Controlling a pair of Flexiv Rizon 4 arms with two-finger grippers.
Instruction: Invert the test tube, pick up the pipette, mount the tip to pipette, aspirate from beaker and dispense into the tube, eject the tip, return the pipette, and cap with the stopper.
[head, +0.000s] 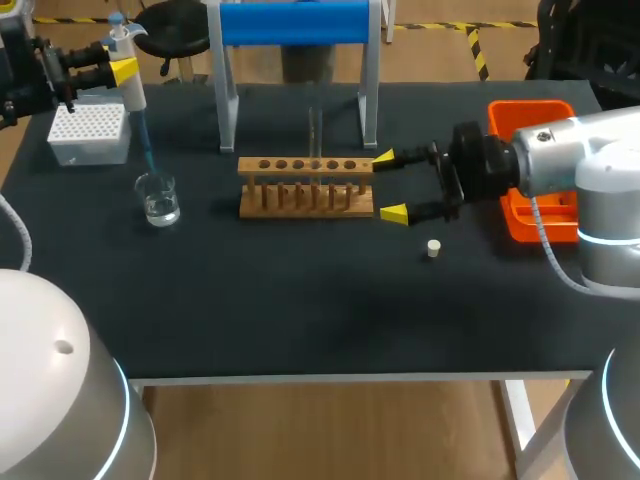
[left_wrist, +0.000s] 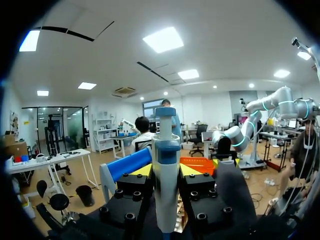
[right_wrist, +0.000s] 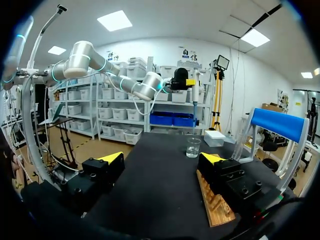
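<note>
the left gripper (head: 120, 68) is at the far left part of the table (head: 300, 310), and its jaws are pressed on the pipette (head: 128, 75) from two sides. in the left wrist view the pipette body stands upright between the two black fingers (left_wrist: 131, 197). the blue tip (head: 146, 145) hangs down from the pipette, and its end is at the mouth of the beaker (head: 158, 198); i cannot tell if it reaches the water. the white tip box (head: 88, 133) is just behind the beaker.

the right gripper (head: 390, 185) is at the right end of the wooden rack (head: 306, 187), with its jaws spread wide and nothing between them. in the right wrist view the end of the rack lies just beside one finger, not between the two. the test tube (head: 314, 135) stands upright in the rack. the stopper (head: 433, 248) lies on the table near the right gripper, apart from its fingers. the orange tray (head: 525, 215) is behind the right arm.
</note>
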